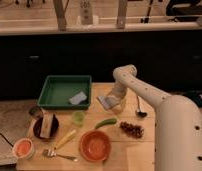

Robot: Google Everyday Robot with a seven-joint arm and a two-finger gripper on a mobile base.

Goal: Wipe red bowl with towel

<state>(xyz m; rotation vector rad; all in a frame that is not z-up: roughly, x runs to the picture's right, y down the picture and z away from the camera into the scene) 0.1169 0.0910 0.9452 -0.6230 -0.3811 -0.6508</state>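
The red bowl (95,145) stands empty at the front middle of the wooden table (144,150). A grey folded towel (78,98) lies in the right part of the green tray (54,89) at the back left. My gripper (109,102) hangs low over the table just right of the tray, about a hand's width from the towel and well behind the bowl. My white arm (144,95) reaches in from the right.
A small green cup (78,117) and a green vegetable (105,122) lie between gripper and bowl. Grapes (131,129) and a dark ladle (139,107) are to the right. A dark plate with a box (45,125), a small orange bowl (23,147), a fork (59,155) and a yellow item (66,139) sit front left.
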